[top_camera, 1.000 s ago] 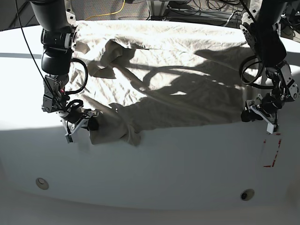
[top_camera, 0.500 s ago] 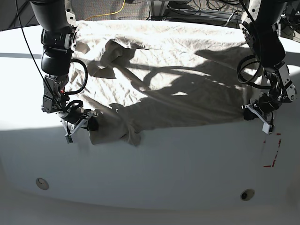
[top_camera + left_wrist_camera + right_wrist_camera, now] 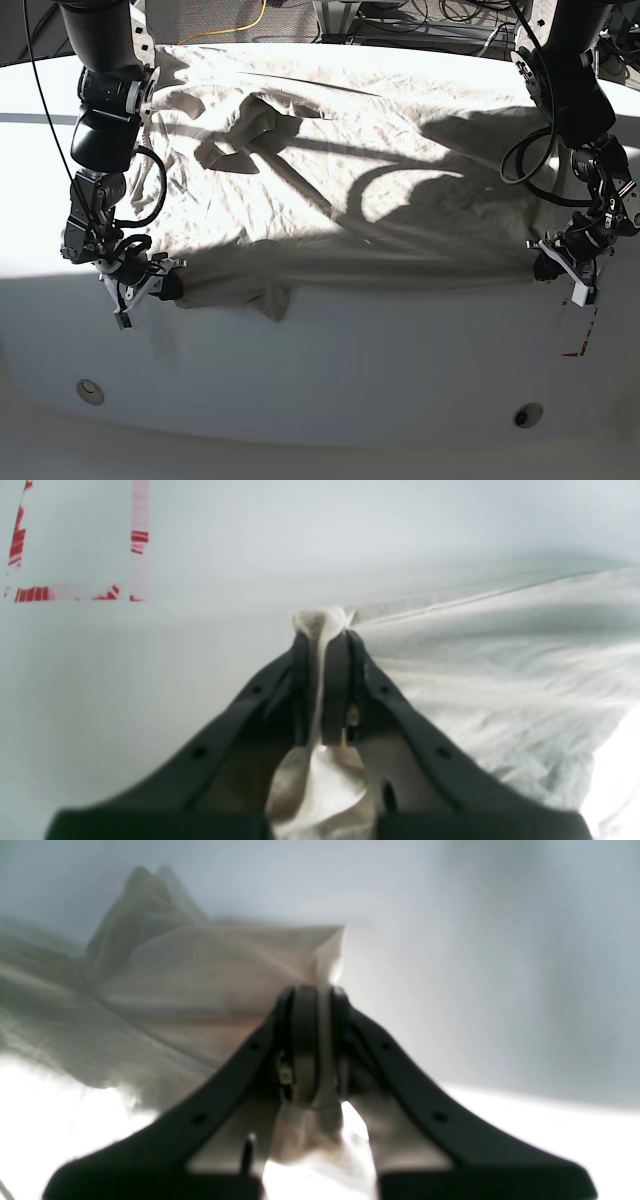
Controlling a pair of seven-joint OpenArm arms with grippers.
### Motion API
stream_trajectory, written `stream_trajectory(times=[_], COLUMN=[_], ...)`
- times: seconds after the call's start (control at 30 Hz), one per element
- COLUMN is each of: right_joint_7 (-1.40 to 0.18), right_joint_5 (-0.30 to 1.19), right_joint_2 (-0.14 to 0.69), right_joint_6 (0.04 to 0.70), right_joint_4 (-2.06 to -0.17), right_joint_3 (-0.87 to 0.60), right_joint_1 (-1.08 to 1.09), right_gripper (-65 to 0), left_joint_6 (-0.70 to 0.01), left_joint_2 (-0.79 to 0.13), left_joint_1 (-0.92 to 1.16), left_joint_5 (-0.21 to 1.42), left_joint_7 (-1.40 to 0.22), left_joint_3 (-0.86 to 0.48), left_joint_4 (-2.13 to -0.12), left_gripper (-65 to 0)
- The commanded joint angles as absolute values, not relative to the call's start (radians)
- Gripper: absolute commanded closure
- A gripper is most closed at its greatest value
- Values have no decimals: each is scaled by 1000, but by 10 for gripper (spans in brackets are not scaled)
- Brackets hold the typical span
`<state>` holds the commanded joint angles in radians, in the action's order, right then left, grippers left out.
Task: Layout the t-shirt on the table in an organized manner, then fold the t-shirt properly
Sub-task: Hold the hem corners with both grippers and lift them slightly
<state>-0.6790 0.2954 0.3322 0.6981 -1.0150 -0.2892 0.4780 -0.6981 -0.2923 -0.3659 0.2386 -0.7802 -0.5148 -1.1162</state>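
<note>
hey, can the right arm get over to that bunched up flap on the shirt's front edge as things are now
Probably not yet. The right gripper is shut on the t-shirt corner, so it would have to let go first. The bunched flap itself lies close beside it on the table, nothing between.

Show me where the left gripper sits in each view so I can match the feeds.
Base: left gripper, right side, shut on the t-shirt hem.
Left wrist: centre, fabric between its fingers.
Right wrist: not in it.
Shared landmark: red dashed mark, beside it.

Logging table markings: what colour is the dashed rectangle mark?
Red dashed rectangle mark, clearest in the left wrist view.
</note>
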Motion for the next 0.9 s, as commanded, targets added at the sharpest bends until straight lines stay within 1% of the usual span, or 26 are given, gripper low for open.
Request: stream_trajectory(times=[0.2, 0.27, 0.43, 0.57, 0.77, 0.9], right_joint_7=[-786, -823, -911, -981, -1010, -1009], right_joint_5=[295, 295, 295, 295, 295, 295], right_joint_2=[328, 309, 274, 260, 237, 232], right_joint_6=[698, 698, 698, 698, 698, 698], right_joint_4=[-1201, -1268, -1445, -1558, -1662, -1685], right_joint_3=[-311, -332, -401, -430, -456, -456], right_joint_1=[395, 360, 277, 214, 128, 104], right_gripper=[-43, -43, -43, -43, -43, -49], left_joint_6=[-698, -698, -698, -698, -698, -698], left_joint_2=[-300, -312, -335, -344, -364, -364], left_joint_1=[-360, -358, -357, -309, -232, -188], left_joint_5=[312, 326, 328, 329, 329, 329], left_joint_7=[-848, -871, -894, -897, -897, -897], left_joint_3=[-513, -513, -513, -513, -512, -510], left_joint_4=[-1116, -1116, -1116, -1145, -1264, -1326], left_gripper=[0, 0, 0, 0, 0, 0])
